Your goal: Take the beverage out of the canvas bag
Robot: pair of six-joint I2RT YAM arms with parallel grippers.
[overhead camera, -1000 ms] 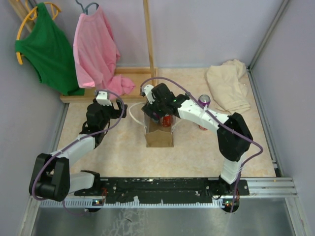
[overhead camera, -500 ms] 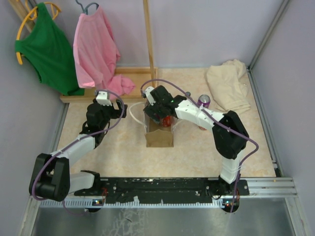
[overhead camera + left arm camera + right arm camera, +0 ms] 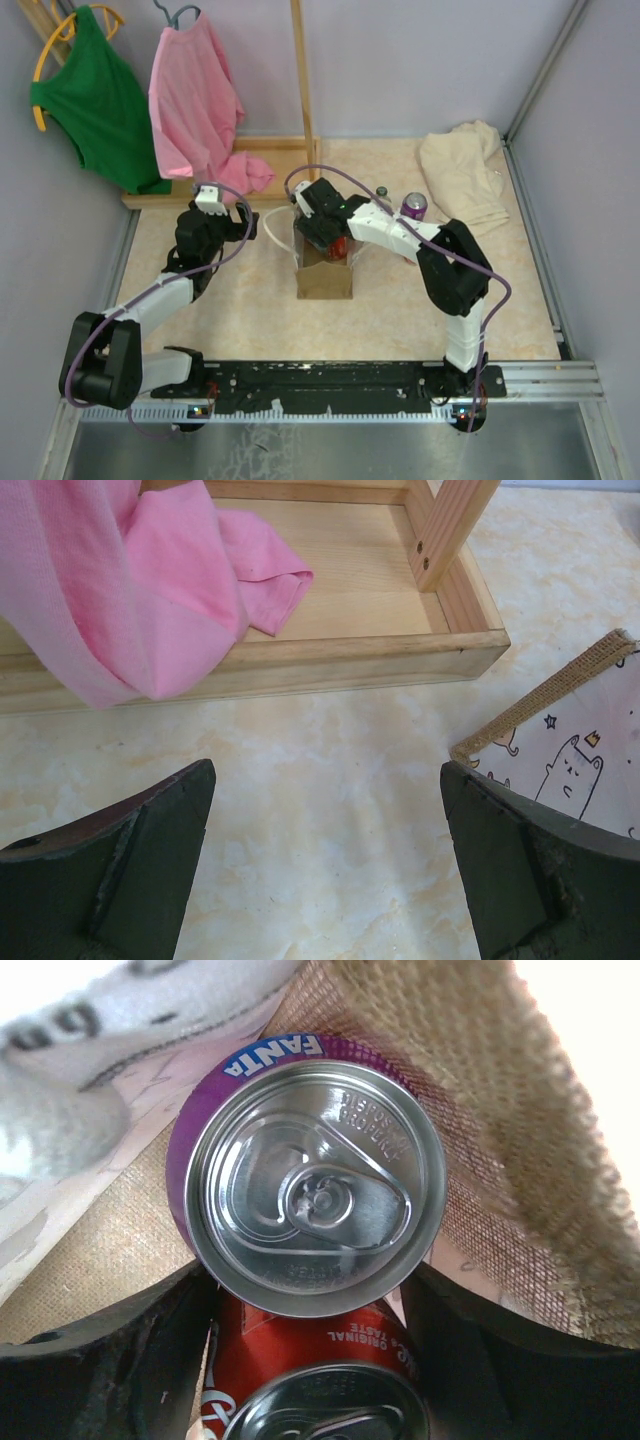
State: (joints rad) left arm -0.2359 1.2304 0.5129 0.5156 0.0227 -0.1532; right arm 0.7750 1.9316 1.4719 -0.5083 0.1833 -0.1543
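The tan canvas bag (image 3: 325, 280) stands upright mid-table, its white rope handle (image 3: 272, 232) hanging to the left. My right gripper (image 3: 325, 236) reaches down into its open top. Inside, the right wrist view shows a purple Fanta can (image 3: 310, 1175) and, below it, a red cola can (image 3: 320, 1380). The right gripper (image 3: 310, 1360) has its dark fingers (image 3: 100, 1370) pressed against both sides of the red can. The woven bag wall (image 3: 500, 1110) surrounds them. My left gripper (image 3: 240, 215) hovers open left of the bag; a bag corner (image 3: 560, 750) shows beside its right finger.
Another purple can (image 3: 414, 207) stands on the table right of the bag, behind my right arm. A pale beige cloth (image 3: 462, 175) lies at the back right. A wooden rack base (image 3: 330, 590) with a pink garment (image 3: 150, 580) sits at the back left, beside a green garment (image 3: 95, 100).
My right gripper sank deeper into the bag, and its jaws closed in onto the red can. The left arm stayed where it was.
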